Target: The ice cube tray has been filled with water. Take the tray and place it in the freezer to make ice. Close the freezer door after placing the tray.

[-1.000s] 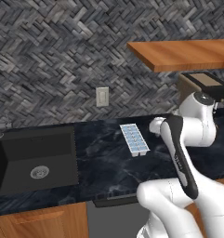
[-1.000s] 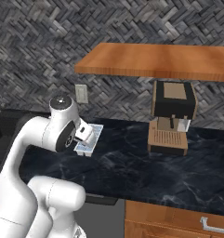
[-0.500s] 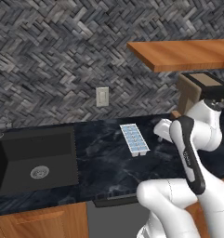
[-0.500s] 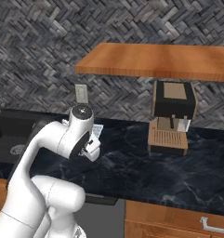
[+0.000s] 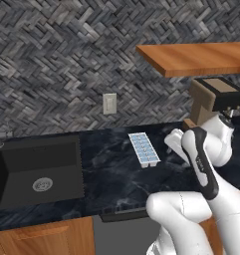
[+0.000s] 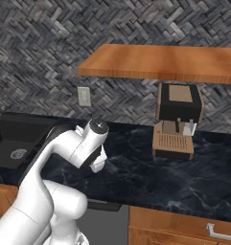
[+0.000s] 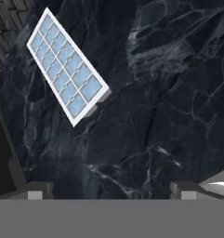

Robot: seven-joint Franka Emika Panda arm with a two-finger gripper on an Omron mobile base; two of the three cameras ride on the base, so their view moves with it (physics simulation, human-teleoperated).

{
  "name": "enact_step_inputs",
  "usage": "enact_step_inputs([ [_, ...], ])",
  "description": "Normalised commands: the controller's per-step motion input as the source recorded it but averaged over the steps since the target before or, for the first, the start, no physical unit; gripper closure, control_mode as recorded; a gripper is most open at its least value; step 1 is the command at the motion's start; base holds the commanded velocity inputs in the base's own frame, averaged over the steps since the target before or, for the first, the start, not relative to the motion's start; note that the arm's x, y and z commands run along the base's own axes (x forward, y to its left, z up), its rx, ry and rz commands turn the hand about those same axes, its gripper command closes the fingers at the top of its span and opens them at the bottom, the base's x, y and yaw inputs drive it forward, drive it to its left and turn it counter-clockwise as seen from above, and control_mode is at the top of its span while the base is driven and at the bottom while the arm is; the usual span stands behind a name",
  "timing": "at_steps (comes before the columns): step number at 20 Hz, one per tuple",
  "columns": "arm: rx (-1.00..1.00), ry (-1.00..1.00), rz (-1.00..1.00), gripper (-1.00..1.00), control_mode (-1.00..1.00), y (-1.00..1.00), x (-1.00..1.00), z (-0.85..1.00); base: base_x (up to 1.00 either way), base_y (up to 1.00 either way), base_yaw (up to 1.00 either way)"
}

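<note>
ice cube tray [image 7: 67, 67] flat on dark marble bench [image 7: 160, 93], well ahead of released fingers [image 7: 36, 190], up-left in hand view, untouched; pale-blue water [image 5: 144, 149] in cells.

The counter [image 5: 116, 174] is glossy black veined marble. At centre frame the ice cube tray [image 5: 143, 149] looks like smooth white plastic. The upper-right shelf [image 5: 201, 57] is matt wood. The wall [image 5: 66, 60] is rough grey woven stone.
</note>
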Motion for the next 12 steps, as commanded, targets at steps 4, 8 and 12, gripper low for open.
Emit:
enact_step_inputs([
  [4, 0.07, 0.0, -0.07, -1.0, -1.0, -0.1, 0.24, -0.21, 0.0, 0.0, 0.0],
  [8, 0.03, 0.0, -0.02, -1.0, -1.0, 0.0, 0.31, -0.27, 0.0, 0.0, 0.0],
  [12, 0.01, 0.0, -0.01, -1.0, -1.0, 0.02, 0.37, -0.3, 0.0, 0.0, 0.0],
])
